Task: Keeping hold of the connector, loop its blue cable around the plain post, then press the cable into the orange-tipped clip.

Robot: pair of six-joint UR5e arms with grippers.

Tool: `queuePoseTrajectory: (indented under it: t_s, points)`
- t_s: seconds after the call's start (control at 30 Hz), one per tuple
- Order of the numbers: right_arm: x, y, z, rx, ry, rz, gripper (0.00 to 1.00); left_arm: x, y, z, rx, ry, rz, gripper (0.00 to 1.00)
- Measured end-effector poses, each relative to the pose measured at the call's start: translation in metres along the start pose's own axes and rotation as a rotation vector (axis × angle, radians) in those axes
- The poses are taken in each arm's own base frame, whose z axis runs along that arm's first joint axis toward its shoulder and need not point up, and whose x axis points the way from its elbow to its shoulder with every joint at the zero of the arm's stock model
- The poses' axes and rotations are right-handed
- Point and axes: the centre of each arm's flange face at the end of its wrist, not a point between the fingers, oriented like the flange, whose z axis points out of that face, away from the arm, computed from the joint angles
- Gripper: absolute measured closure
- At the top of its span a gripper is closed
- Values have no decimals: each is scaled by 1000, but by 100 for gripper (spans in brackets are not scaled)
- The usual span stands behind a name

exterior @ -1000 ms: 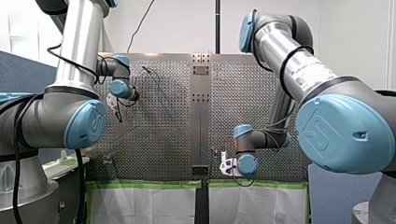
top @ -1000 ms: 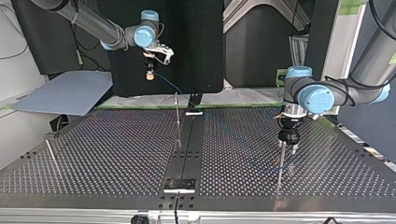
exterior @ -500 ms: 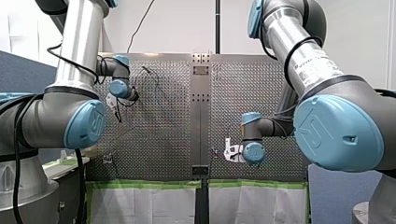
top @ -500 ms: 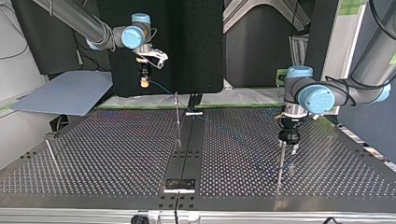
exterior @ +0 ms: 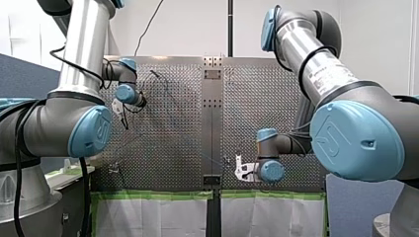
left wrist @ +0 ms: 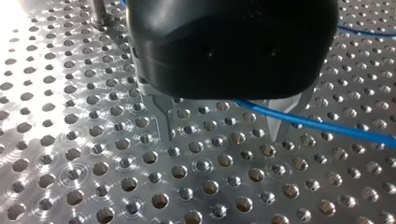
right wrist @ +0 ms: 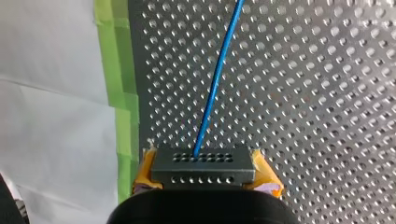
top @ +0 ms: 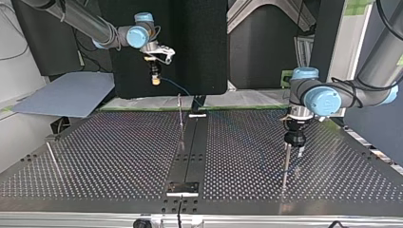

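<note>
Metal table (top: 95, 156), green tape (right wrist: 122, 70), perhaps paper (right wrist: 51, 116)

small grey rectangular connector (right wrist: 203, 165) with rows of holes, clamped level in my right gripper (right wrist: 204, 176); thin blue cable (right wrist: 215, 84) leaves its face, running straight. slim plain metal post (top: 285, 161) stands upright.

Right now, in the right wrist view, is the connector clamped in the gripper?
Yes, the connector sits between the right gripper's yellow pads.
</note>
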Motion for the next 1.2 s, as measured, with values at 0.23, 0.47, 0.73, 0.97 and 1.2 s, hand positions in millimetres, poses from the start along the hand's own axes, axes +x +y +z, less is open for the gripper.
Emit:
queuePoseTrajectory:
  t_s: [0.23, 0.47, 0.73, 0.97, 1.2]
  points:
    - [-1, -3, 3, 58, 14, 1, 89, 0, 0, 0, -1, 2, 0, 2]
    - [0, -8, 4, 115, 24, 0, 89, 4, 0, -5, -21, 40, -41, 2]
    - [0, -16, 2, 188, 22, -11, 89, 4, 13, -11, -102, 72, -128, 2]
    - [0, -18, 2, 204, 26, -11, 89, -6, 18, -15, -137, 54, -156, 2]
    - [0, -20, 2, 214, 28, -8, 89, -12, 24, -18, -183, 42, -138, 2]
